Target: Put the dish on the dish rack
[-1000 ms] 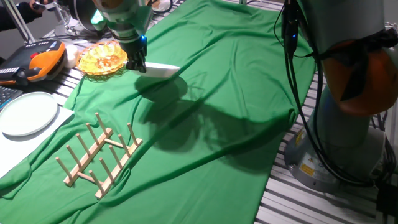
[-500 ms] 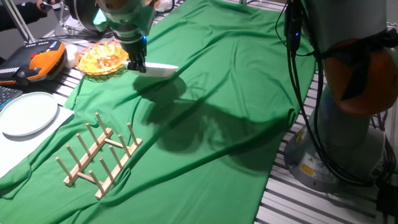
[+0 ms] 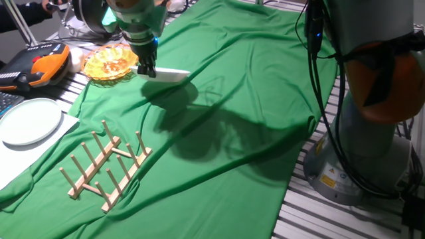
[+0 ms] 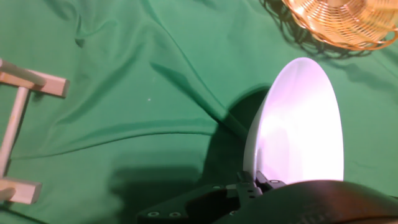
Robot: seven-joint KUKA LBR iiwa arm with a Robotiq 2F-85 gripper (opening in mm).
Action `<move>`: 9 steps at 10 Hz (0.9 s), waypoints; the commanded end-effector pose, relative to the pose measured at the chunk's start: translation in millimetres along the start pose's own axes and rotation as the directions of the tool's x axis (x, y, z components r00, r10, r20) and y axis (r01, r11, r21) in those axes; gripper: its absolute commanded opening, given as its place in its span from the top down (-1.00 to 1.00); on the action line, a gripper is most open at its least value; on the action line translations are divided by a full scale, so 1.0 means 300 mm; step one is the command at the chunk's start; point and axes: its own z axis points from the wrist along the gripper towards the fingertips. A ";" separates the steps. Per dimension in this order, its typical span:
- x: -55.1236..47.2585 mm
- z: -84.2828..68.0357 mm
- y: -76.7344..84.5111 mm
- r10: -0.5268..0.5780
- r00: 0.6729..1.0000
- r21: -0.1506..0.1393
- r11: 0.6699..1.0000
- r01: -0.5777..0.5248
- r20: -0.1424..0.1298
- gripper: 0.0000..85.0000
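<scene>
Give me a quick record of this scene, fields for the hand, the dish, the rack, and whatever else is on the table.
hand: shut on the white dish's rim
white dish: held above the green cloth, clear of it
dish rack: empty, on the cloth, near-left of the dish
other plate: left edge, off the cloth
orange-yellow dish: behind the hand

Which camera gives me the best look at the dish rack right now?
The fixed view. It shows the whole dish rack lying on the green cloth, crossed rails and upright pegs all visible, well apart from the dish held in the gripper. The hand view catches only a rail end and a peg or two at its left edge.
</scene>
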 end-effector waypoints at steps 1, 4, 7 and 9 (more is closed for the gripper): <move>0.000 0.001 0.000 -0.007 1.000 -0.002 1.000 0.007 0.003 1.00; 0.000 0.001 0.000 -0.044 0.999 -0.021 0.999 0.044 0.011 1.00; 0.000 0.001 0.000 -0.054 0.998 -0.016 0.998 0.055 0.026 1.00; 0.000 0.001 0.000 -0.057 0.998 -0.016 0.998 0.057 0.029 1.00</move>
